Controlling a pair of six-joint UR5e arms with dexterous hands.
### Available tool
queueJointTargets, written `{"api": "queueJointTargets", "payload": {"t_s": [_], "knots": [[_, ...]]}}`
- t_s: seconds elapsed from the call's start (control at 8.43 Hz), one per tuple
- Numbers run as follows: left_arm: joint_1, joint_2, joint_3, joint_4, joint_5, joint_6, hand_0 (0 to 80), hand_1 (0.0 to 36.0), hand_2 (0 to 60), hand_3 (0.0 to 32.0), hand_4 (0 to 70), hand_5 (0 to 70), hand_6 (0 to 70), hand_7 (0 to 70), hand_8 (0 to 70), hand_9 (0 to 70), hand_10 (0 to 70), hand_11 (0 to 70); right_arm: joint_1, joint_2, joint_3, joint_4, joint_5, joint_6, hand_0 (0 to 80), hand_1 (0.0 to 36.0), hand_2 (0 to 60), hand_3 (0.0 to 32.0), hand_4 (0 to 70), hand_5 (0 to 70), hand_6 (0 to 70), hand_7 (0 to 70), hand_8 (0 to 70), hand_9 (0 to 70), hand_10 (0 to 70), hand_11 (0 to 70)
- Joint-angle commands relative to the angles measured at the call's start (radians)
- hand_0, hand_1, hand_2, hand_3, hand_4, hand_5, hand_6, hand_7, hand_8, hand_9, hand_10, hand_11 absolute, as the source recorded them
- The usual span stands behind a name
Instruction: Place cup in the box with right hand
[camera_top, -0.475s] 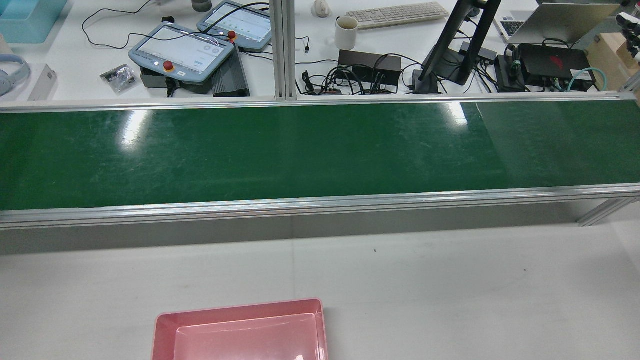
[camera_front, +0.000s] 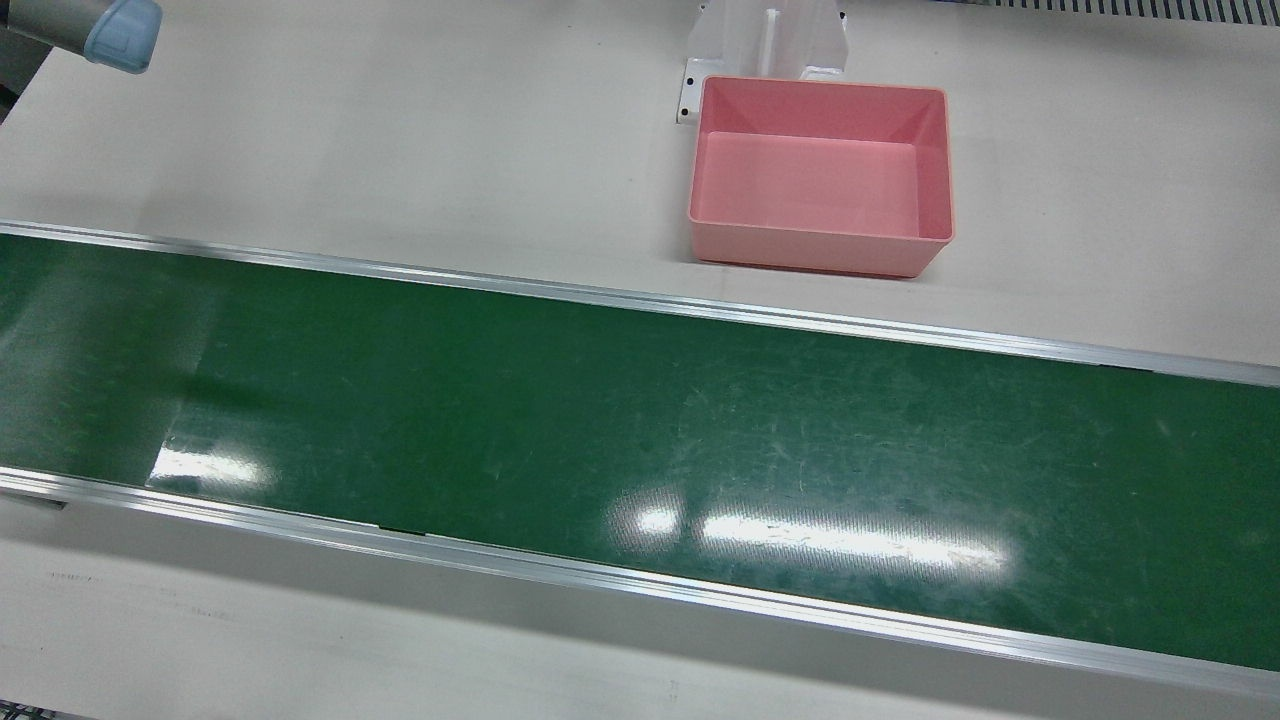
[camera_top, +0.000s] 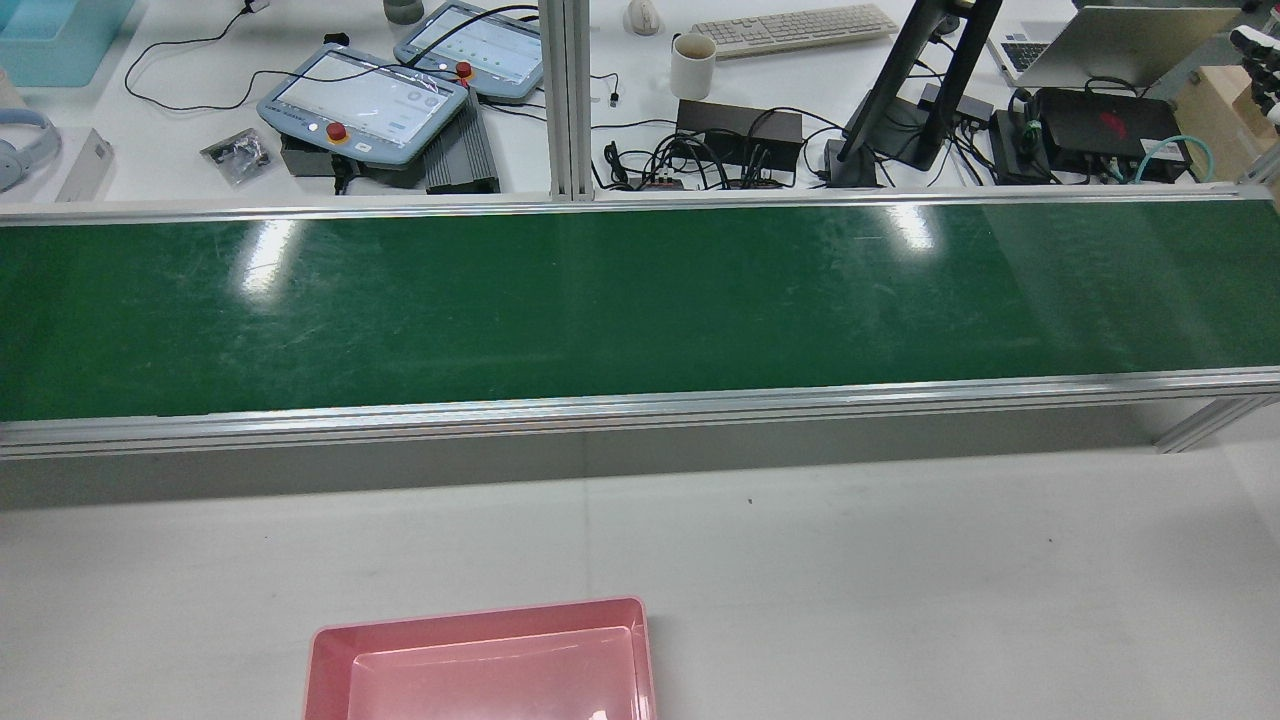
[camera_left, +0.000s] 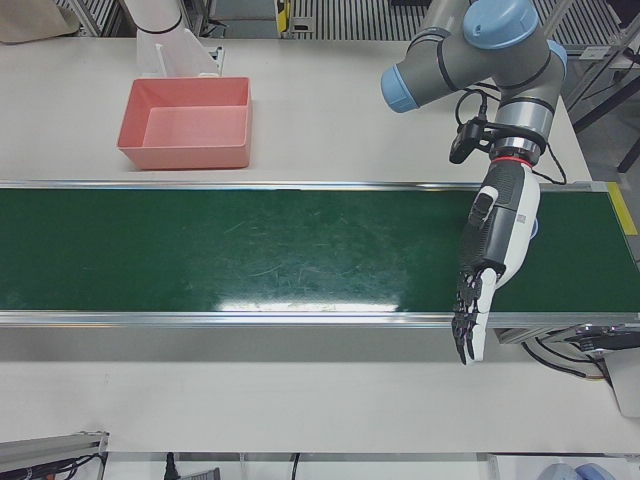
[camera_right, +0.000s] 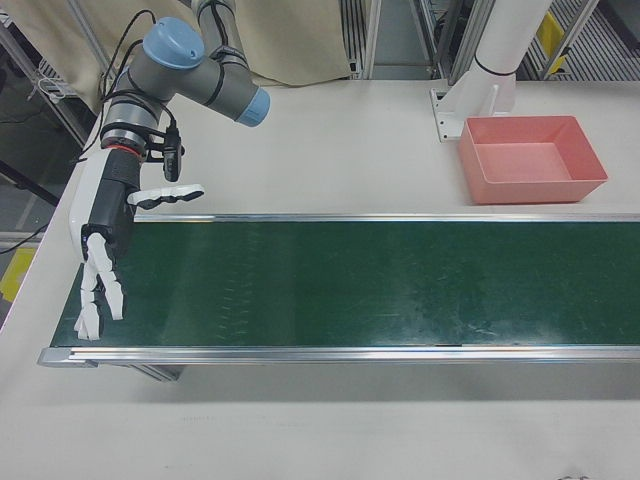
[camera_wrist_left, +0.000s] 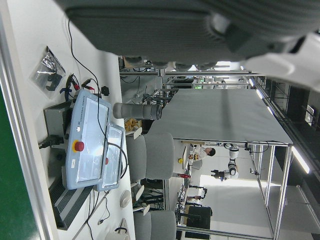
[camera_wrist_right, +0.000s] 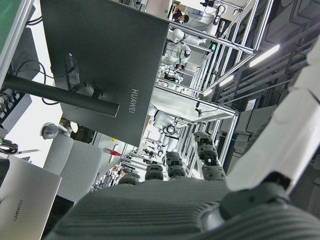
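Observation:
No cup shows on the green conveyor belt (camera_front: 640, 430) in any view. The pink box (camera_front: 820, 175) stands empty on the white table behind the belt, also in the rear view (camera_top: 480, 665), left-front view (camera_left: 187, 122) and right-front view (camera_right: 530, 157). My right hand (camera_right: 108, 245) hangs open, fingers spread and nearly level, over the belt's end on its own side. My left hand (camera_left: 493, 255) hangs open, fingers straight and nearly level, over the opposite end of the belt. Both hands hold nothing.
Beyond the belt, the operators' desk carries teach pendants (camera_top: 365, 100), a white mug (camera_top: 692, 65), a keyboard (camera_top: 795, 28), a monitor stand (camera_top: 900, 110) and cables. A white pedestal (camera_front: 768, 40) stands right behind the box. Aluminium rails (camera_top: 640, 410) edge the belt.
Nothing on the belt or table has moved. Only a cable on the far desk at the upper left has shifted slightly.

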Motion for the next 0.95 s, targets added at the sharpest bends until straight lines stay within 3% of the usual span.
{"api": "queueJointTargets", "payload": {"t_s": [0.0, 0.83], "knots": [[0.000, 0.000, 0.000, -0.001, 0.000, 0.000, 0.0, 0.0, 0.0, 0.0, 0.0, 0.0, 0.0, 0.0, 0.0, 0.0, 0.0, 0.0, 0.001, 0.002, -0.002, -0.001, 0.000, 0.000, 38.7, 8.5, 5.3, 0.0, 0.0, 2.2, 3.5, 14.7, 1.4, 6.1, 0.0, 0.0], [0.000, 0.000, 0.000, -0.001, 0.000, 0.000, 0.0, 0.0, 0.0, 0.0, 0.0, 0.0, 0.0, 0.0, 0.0, 0.0, 0.0, 0.0, 0.002, -0.001, 0.000, -0.001, -0.002, 0.000, 38.7, 8.3, 4.8, 0.0, 0.0, 2.2, 3.5, 14.5, 1.5, 6.3, 0.0, 0.0]]}}
